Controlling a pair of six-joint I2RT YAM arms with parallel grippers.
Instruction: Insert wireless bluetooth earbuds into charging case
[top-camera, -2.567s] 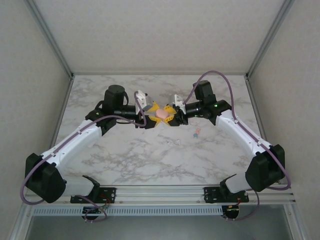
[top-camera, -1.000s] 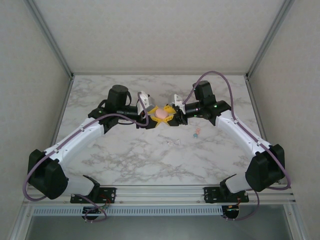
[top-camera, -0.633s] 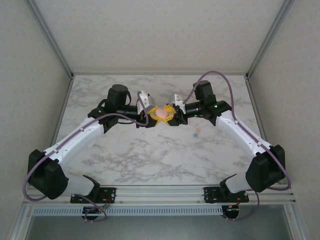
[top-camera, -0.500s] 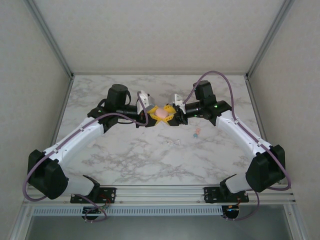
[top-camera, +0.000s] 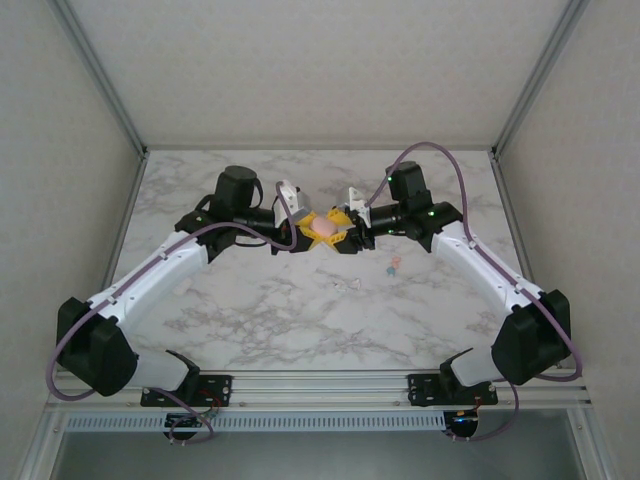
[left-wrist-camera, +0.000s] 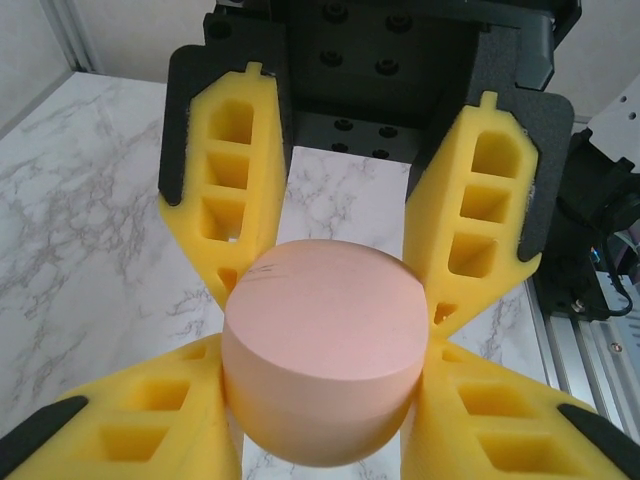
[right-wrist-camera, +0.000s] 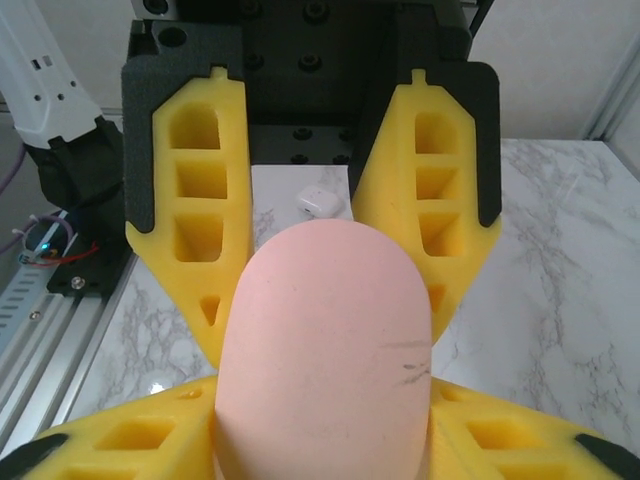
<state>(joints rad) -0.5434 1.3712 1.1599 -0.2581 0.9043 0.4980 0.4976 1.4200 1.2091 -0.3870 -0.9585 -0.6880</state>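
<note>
Earbuds (top-camera: 393, 265) are lying loose on the marble worktop (top-camera: 250, 310) near the right arm, apart from the pink case (top-camera: 322, 228). The left fingers (left-wrist-camera: 150, 430) and right fingers (right-wrist-camera: 120, 445) are both gripping that case from opposite sides.

A pale pink rounded plastic case (left-wrist-camera: 325, 350) bears thin dark scratch marks. The left hand (top-camera: 312, 230) and right hand (top-camera: 340, 232) have yellow plastic fingers (left-wrist-camera: 240, 190), black backing. White counter (top-camera: 300, 320) with grey marble veining. Tiny pink and teal earbuds (top-camera: 393, 266).
</note>
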